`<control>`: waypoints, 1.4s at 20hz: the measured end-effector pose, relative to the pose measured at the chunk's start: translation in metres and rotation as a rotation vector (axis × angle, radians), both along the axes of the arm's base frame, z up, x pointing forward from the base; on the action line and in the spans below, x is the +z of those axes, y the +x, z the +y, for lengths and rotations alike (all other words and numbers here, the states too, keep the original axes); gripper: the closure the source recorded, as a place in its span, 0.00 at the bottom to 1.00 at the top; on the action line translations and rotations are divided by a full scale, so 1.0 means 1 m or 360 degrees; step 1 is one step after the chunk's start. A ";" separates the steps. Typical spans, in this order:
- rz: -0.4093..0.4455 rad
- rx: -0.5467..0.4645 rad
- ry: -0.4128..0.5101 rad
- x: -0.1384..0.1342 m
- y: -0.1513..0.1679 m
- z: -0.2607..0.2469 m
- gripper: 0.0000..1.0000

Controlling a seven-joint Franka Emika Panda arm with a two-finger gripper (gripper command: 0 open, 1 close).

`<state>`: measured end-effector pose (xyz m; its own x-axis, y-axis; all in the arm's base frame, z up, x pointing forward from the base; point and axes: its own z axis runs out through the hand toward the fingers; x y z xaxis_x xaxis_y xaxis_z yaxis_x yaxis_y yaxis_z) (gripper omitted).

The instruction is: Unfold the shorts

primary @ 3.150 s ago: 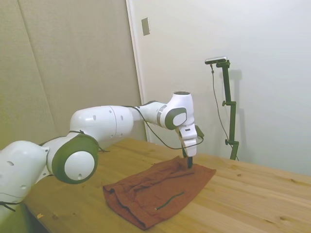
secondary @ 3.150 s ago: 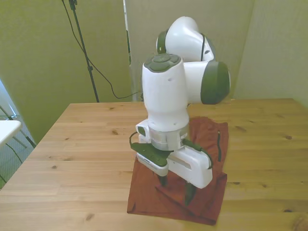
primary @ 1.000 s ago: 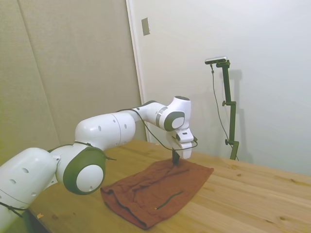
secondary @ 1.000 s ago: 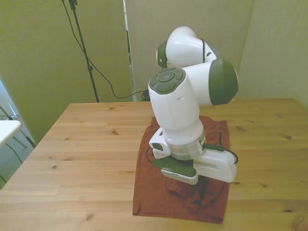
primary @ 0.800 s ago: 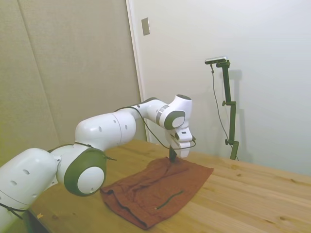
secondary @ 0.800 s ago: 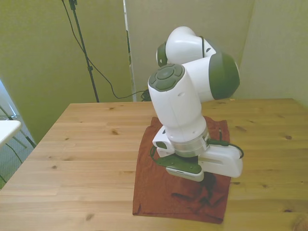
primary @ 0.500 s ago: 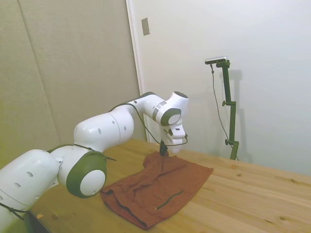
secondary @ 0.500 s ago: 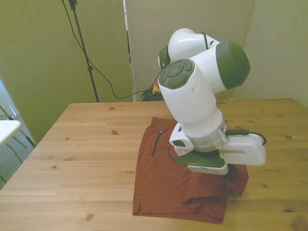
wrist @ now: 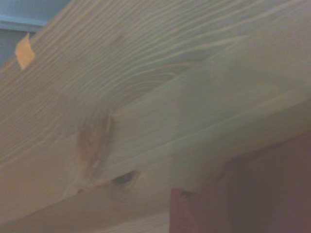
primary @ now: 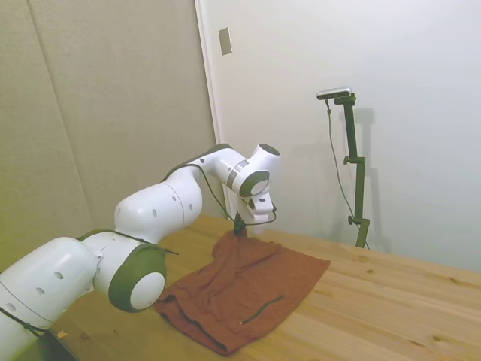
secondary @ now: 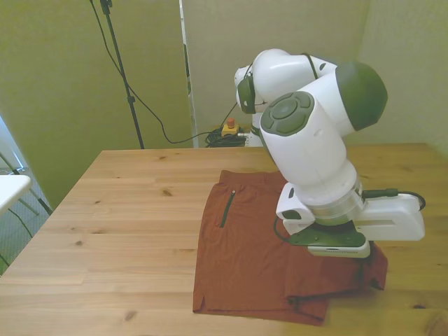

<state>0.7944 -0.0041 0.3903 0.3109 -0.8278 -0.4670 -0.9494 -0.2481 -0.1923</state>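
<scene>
The soft rust-brown fabric shorts with dark edge trim (secondary: 259, 259) lie spread on the pale wooden table (secondary: 119, 210), mostly flat, with the thin dark pocket slit (secondary: 228, 207) showing on the part of the cloth toward the front view's left. One portion of the shorts (primary: 239, 289) is lifted off the table: in the side view a peak of cloth rises to the white arm's two-finger gripper (primary: 240, 226), which appears pinched onto that raised edge. In the front view the gripper (secondary: 362, 269) is largely hidden beneath the white and dark-green wrist housing (secondary: 336, 217), so how wide the fingers stand cannot be read exactly; the lifted cloth hanging from it suggests a closed hold on the fabric. On the side of the shorts toward the front view's right, the cloth bunches and folds under the wrist, with dark trim curling along its near edge. The wrist view shows blurred wood grain of the table (wrist: 121, 97) with a knot, and a corner of the shorts (wrist: 243, 194) lying on it.
</scene>
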 end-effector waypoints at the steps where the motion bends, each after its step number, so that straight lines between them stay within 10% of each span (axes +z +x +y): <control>1: -0.0004 0.0003 0.0004 0.000 0.000 0.003 1.00; 18: -0.0018 0.0074 -0.0013 -0.013 0.003 0.077 1.00; 19: -0.0018 0.0083 -0.0022 -0.015 0.003 0.081 0.00; 28: -0.0032 0.0135 -0.0069 -0.019 0.001 0.110 0.00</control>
